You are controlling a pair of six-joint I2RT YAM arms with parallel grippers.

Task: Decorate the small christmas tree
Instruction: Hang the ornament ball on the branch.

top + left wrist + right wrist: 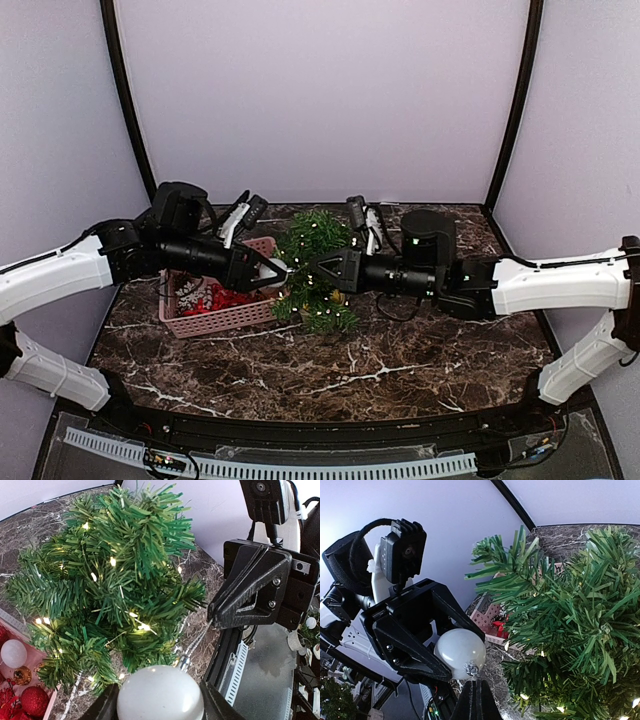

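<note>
Beside the pink basket (215, 322) on the desk (400, 360), the small christmas tree (315, 260) is being dressed: a white bauble (160, 692) is being clasped in the left jaws, its thread (198, 641) pinched by the closed right jaws, and hooking onto a branch is likely being required next.
</note>
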